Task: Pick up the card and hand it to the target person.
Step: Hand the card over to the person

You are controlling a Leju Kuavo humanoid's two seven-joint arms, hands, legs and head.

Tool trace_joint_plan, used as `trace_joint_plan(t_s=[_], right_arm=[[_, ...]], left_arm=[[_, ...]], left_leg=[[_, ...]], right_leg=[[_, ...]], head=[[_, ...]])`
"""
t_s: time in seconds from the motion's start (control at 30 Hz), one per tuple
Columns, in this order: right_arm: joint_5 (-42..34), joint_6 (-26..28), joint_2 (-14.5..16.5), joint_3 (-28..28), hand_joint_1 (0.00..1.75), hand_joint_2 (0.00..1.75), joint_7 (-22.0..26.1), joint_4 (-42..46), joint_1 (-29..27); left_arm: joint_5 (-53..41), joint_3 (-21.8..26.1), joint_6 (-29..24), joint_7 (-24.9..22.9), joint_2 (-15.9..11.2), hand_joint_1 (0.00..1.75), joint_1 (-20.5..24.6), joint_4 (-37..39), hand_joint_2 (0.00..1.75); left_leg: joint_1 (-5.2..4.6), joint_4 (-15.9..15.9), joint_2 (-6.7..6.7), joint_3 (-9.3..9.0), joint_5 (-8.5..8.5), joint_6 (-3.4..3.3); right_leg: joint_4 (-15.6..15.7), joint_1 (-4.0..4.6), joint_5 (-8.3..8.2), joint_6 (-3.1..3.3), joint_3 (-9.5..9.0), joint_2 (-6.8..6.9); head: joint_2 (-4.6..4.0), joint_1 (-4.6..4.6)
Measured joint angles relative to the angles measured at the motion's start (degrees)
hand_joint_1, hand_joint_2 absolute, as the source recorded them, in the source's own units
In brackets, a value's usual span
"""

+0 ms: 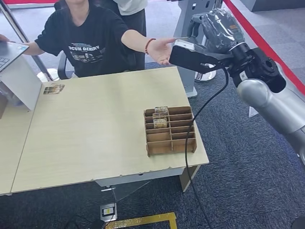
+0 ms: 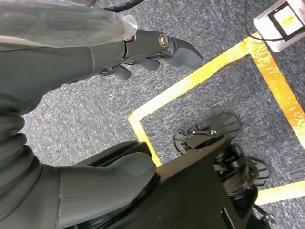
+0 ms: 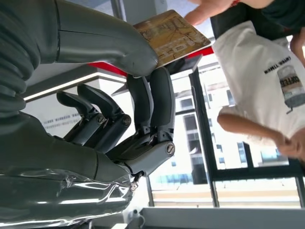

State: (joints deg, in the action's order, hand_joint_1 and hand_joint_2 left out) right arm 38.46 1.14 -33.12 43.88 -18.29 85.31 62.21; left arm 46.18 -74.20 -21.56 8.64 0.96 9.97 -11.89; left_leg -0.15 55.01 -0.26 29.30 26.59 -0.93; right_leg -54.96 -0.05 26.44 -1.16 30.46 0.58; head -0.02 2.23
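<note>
In the right wrist view my right hand (image 3: pixel 144 95) pinches a gold patterned card (image 3: pixel 172 36) between its thumb and fingers. In the head view my right arm is raised at the upper right, with a black wrist camera box below the plastic-wrapped hand. The seated person in a black T-shirt reaches an open palm (image 1: pixel 160 49) out to just left of it, and that person's fingertips (image 3: pixel 207 7) almost meet the card's far edge. Several more cards (image 1: pixel 160 116) stand in a cardboard slotted rack (image 1: pixel 170 138) on the table. My left hand (image 2: pixel 151 52) hangs over the floor, fingers loosely extended, holding nothing.
A light wooden table (image 1: pixel 104 124) lies in front of me. A small card (image 1: pixel 54 88) lies at its far left, next to an open laptop (image 1: pixel 11 52). A second person in a white T-shirt (image 3: pixel 262 76) stands behind. Grey carpet with yellow tape (image 2: pixel 201 71) lies below.
</note>
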Motion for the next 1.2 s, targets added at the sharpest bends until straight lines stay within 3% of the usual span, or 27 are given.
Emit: trace_joint_plan(t_s=[0.3, 0.67, 0.7, 0.8, 0.83, 1.2], right_arm=[[9.32, 14.63, 8.34, -1.24, 1.75, 1.75, 5.45, -3.87, -9.27], [11.02, 21.17, 17.00, -1.65, 1.75, 1.75, 10.53, -15.41, -13.97], [11.08, 21.24, 17.58, -1.74, 1.63, 1.75, 10.63, -16.39, -14.26], [11.12, 21.38, 18.90, -2.04, 0.32, 1.75, 10.68, -18.90, -15.00], [11.05, 21.29, 19.12, -2.11, 0.00, 1.75, 10.68, -19.42, -15.22], [10.33, 16.30, 19.64, -4.33, 0.00, 1.75, 9.48, -19.47, -18.76]], left_arm=[[-0.16, 0.00, -0.63, -0.78, 0.62, 0.00, 0.72, 0.00, 1.75], [0.64, 0.00, -1.63, -0.84, 0.71, 0.00, 0.09, 0.01, 1.75], [0.64, 0.00, -1.63, -0.85, 0.70, 0.00, 0.02, 0.01, 1.75], [0.64, 0.00, -1.64, -0.86, 0.69, 0.00, -0.15, 0.01, 1.75], [0.64, 0.00, -1.65, -0.86, 0.69, 0.00, -0.18, 0.01, 1.75], [0.65, 0.00, -1.59, -0.86, 0.51, 0.00, -0.43, 0.01, 1.75]], left_leg=[[0.06, -0.01, -0.02, 0.01, -0.01, 0.01], [0.04, -0.02, -0.03, 0.03, -0.01, 0.01], [0.04, -0.02, -0.03, 0.02, -0.01, 0.01], [0.03, -0.02, -0.03, 0.01, -0.01, 0.01], [0.03, -0.01, -0.03, 0.01, -0.01, 0.01], [0.03, 0.00, -0.01, -0.05, -0.01, 0.01]], right_leg=[[-0.03, 0.03, 0.00, 0.01, -0.01, 0.02], [-0.04, 0.03, 0.01, 0.00, 0.01, 0.04], [-0.04, 0.03, 0.01, 0.00, 0.01, 0.03], [-0.04, 0.03, 0.01, 0.00, 0.01, 0.03], [-0.04, 0.03, 0.01, 0.00, 0.00, 0.03], [-0.04, 0.03, 0.01, 0.01, 0.03, -0.01]], head=[[0.00, 0.01], [0.00, 0.00], [0.00, 0.00], [0.00, 0.01], [0.00, 0.00], [0.00, 0.01]])
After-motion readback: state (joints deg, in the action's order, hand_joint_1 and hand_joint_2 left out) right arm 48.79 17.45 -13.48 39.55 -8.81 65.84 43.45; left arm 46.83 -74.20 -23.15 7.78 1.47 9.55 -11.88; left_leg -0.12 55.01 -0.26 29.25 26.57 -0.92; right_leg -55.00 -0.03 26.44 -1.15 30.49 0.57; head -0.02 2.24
